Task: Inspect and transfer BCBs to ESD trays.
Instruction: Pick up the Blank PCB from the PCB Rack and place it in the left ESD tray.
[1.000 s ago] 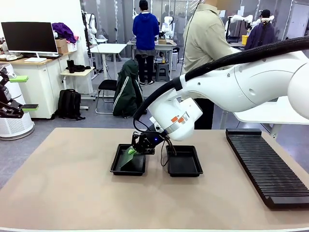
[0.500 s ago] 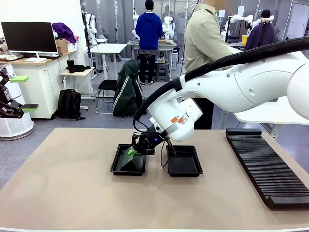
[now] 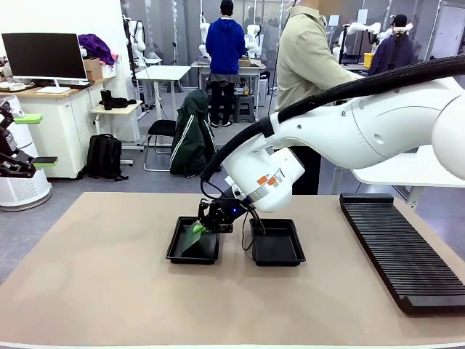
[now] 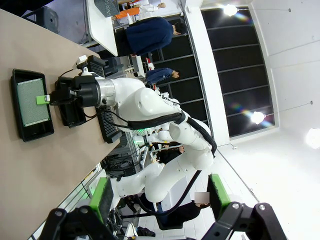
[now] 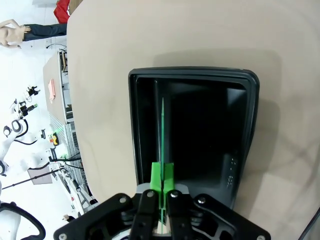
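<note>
Gripping a BCB by its upper edge, the right jaws are closed on it above the left tray. The right arm reaches in from the robot's right and across the middle of the desk to get there. In the front view the BCB slants, its top at the pads and its lower end down inside the left tray. Whether that end touches the tray floor cannot be told.

From the right wrist the BCB shows edge-on as a thin green line. It runs out from between the two green pads, which press on it from both sides, and lies close to one long wall of the left tray.

The left wrist view shows the BCB's dotted face within the outline of the left tray.

The right tray sits just beside the left tray, near the desk's middle. A long ribbed rack lies along the desk's right side, well apart from both.

The left jaws are open, hanging off the desk's left edge. Their pads stand wide apart with nothing between them.

A person stands at the far side of the desk.
</note>
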Available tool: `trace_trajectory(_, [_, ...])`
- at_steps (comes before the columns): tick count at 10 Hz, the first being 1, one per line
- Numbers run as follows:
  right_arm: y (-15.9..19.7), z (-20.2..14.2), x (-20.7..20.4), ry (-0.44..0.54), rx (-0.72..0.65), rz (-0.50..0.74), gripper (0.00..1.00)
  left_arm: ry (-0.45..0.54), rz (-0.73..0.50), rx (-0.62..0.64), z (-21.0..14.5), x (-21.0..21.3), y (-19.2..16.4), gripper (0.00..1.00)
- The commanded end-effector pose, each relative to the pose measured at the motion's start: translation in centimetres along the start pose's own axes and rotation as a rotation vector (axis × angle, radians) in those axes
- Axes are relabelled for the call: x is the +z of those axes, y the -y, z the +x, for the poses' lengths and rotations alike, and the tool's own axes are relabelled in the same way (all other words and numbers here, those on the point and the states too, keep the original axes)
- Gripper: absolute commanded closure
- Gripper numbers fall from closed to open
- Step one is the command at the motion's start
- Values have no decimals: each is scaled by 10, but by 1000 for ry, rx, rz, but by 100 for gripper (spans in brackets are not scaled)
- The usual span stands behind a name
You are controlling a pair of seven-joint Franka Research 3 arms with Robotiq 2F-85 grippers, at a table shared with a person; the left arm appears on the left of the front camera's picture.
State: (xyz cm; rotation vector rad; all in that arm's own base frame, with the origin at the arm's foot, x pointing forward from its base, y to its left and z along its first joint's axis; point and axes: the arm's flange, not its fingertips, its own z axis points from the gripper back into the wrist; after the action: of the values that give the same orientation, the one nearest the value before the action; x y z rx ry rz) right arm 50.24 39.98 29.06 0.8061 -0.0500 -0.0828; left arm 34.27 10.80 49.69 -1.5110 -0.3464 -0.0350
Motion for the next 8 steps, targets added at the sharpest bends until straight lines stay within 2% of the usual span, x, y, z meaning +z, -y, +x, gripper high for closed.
trace_trajectory(1, [-12,-1,4,9,-23,-53,91,6,5,-4,0,1,1,0])
trace_trajectory(8, [-34,-5,4,-5,-60,-173,45,6,5,-4,0,1,1,0])
